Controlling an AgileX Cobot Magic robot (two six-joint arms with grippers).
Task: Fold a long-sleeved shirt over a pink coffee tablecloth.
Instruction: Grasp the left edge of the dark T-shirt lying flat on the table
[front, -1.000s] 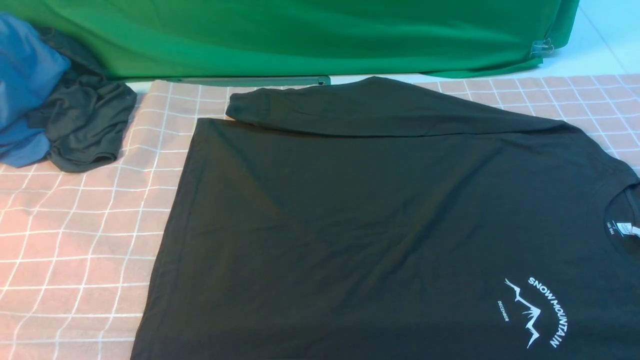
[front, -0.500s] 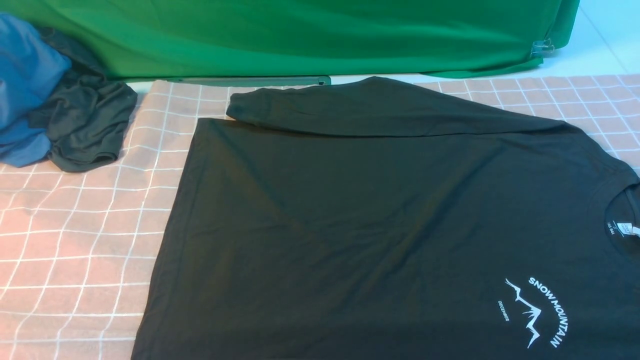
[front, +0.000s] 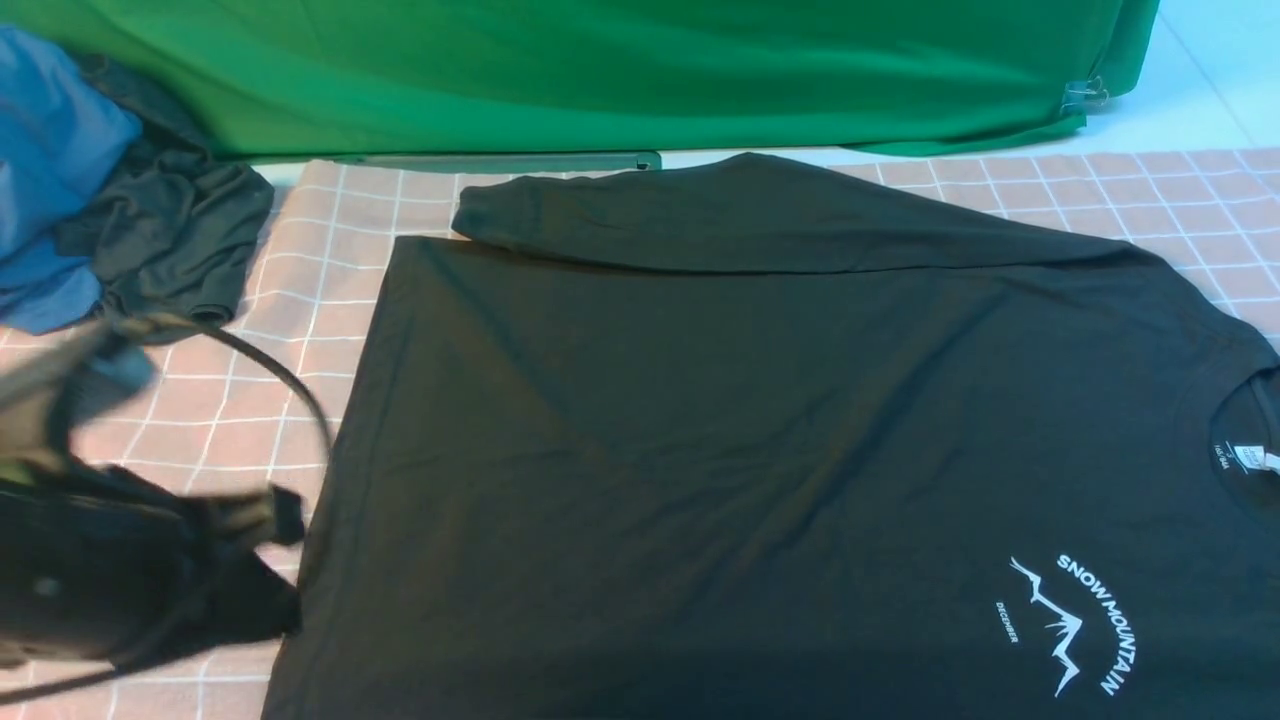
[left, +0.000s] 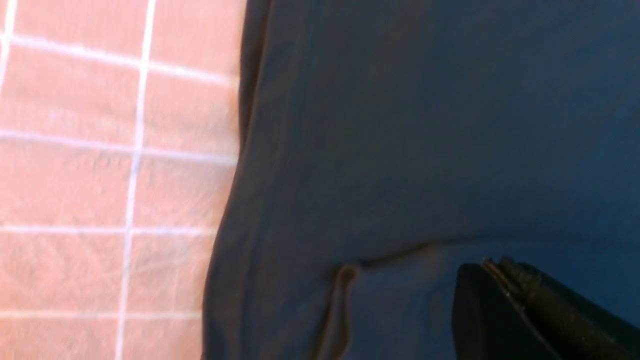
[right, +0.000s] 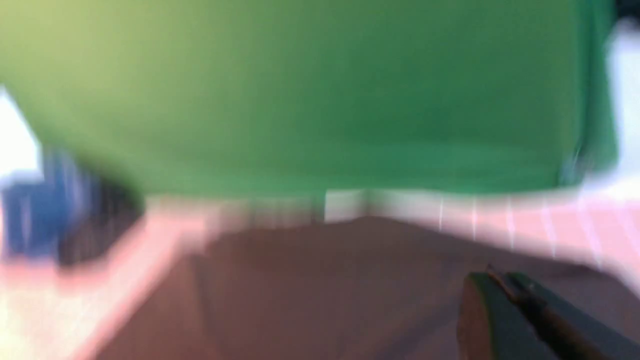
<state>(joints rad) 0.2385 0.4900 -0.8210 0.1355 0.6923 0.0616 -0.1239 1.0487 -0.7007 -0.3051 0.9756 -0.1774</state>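
Where the desk is covered, the pink tablecloth (front: 180, 420) with its grid of thin white lines reaches from the left edge of the front view to the right. A green backdrop (front: 600, 70) hangs along the far side. On the tablecloth the black shirt (front: 760, 420) lies flat and chest up, with its neck toward the right and its hem toward the left. Its near part runs out of view. One sleeve (front: 700, 215) is folded across the far side of the body, with the cuff pointing left. At the far left a blue garment (front: 50, 150) and a crumpled grey garment (front: 180, 250) lie heaped together, apart from the shirt. The left arm (front: 100, 570) shows low at the left, blurred, just beside the hem, with a black cable (front: 290, 385) arcing over it. In its wrist view the left claw (left: 495, 267) is closed tight with nothing in it, above the shirt near the hem. Whether it touches the cloth cannot be told. The right claw (right: 492, 277) shows only in its own blurred wrist view. It is closed and empty, over the shirt and facing the backdrop. A white SNOW MOUNTAIN print (front: 1080, 620) sits on the chest, and a small label (front: 1250, 458) sits inside the collar.
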